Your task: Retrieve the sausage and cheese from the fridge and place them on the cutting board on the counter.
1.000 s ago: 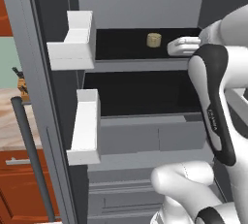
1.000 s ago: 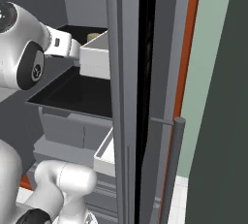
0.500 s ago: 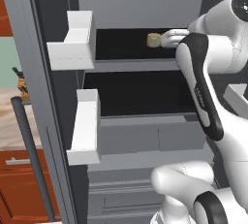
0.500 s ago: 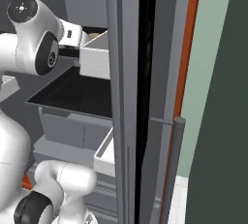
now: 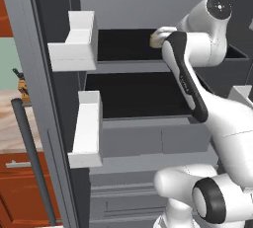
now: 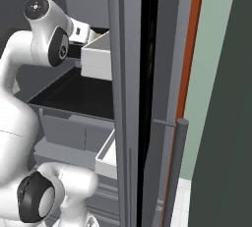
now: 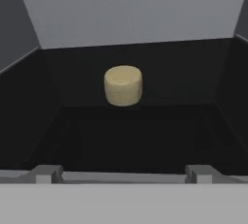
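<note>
The cheese [image 7: 123, 86] is a pale yellow rounded chunk standing alone on the dark upper shelf [image 7: 131, 131] of the fridge [image 5: 138, 5]. It sits toward the back wall, straight ahead of my gripper [image 7: 124, 174] and a short way off. The gripper is open, its fingertips [image 7: 47, 173] spread wide with nothing between them. From the left base view my hand [image 5: 163, 33] reaches into the upper shelf [image 5: 123, 44]. From the right it sits beside a door bin [image 6: 98, 56]. The sausage and the cutting board are out of view.
Two pale door bins [image 5: 74, 44] [image 5: 86, 128] jut from the open left door [image 5: 29, 74], whose bar handle [image 5: 32, 163] hangs low. A lower dark shelf [image 5: 138, 94] and grey drawers [image 5: 148, 140] lie below. The counter [image 5: 10, 118] tops red-brown cabinets [image 5: 15, 187] at left. The right door [image 6: 128, 98] stands edge-on.
The arm has swung up and leftward, bringing the hand across the upper shelf to stand in front of the cheese. The jaws stayed open.
</note>
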Robot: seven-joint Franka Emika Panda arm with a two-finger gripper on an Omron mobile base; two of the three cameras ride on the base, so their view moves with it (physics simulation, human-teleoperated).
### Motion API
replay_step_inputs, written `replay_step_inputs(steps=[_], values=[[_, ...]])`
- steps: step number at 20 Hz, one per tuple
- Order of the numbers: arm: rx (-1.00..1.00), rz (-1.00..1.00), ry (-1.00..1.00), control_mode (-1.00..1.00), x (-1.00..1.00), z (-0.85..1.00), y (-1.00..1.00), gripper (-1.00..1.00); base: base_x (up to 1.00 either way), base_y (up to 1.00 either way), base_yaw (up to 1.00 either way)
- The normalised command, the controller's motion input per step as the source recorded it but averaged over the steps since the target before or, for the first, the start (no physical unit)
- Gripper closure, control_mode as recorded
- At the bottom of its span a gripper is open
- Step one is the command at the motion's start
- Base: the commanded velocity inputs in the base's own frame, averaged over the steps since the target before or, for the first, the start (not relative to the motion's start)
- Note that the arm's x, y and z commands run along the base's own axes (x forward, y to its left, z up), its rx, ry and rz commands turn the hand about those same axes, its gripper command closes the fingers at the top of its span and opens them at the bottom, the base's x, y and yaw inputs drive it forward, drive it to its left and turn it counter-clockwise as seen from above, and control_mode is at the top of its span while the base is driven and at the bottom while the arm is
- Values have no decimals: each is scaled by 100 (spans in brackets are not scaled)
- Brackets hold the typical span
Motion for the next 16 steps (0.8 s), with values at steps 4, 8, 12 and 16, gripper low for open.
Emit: replay_step_inputs(steps=[4,8,12,16], values=[[0,-5,4,-100,70,-17,0,-100,0,0,0],[0,-4,2,-100,68,-1,0,-100,0,0,0],[0,-2,3,-100,72,0,2,-100,0,0,0],[0,-2,5,-100,69,0,1,-100,0,0,0]])
